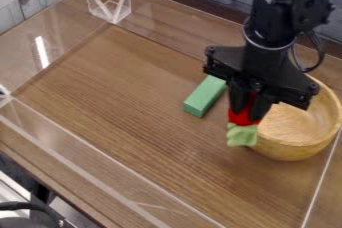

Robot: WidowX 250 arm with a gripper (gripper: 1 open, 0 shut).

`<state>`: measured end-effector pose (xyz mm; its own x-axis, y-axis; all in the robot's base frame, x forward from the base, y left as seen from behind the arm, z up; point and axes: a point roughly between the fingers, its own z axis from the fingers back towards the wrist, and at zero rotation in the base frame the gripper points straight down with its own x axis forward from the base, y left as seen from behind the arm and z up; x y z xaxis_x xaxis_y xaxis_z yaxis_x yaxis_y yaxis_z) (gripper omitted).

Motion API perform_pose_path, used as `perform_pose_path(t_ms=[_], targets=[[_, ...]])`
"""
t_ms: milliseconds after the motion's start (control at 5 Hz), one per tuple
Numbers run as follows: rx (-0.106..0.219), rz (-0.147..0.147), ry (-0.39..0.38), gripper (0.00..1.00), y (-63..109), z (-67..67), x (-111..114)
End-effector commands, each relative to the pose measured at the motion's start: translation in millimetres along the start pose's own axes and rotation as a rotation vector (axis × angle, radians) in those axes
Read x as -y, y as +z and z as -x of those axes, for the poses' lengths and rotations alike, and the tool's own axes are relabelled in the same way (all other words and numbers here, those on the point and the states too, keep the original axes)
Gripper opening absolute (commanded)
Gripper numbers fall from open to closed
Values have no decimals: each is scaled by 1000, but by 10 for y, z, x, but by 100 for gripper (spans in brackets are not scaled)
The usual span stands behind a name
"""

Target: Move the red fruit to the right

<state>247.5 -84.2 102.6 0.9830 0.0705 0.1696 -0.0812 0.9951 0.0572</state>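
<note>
The red fruit is a small bright red strawberry with a light green leafy cap pointing downward. It hangs just left of the wooden bowl's rim. My black gripper points straight down from above and is shut on the red fruit, its fingers pressed against the fruit's sides. The upper part of the fruit is hidden between the fingers. Whether the leafy cap touches the table I cannot tell.
A wooden bowl stands at the right, close to the table's right edge. A green rectangular block lies just left of the gripper. Clear acrylic walls border the wooden table, with a clear stand at the back left.
</note>
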Motion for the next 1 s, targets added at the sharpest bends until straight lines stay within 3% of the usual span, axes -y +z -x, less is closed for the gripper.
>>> perform_pose_path(t_ms=[0, 800], targets=[[67, 27, 1, 0, 179, -112, 38], [72, 14, 9, 0, 193, -122, 43]])
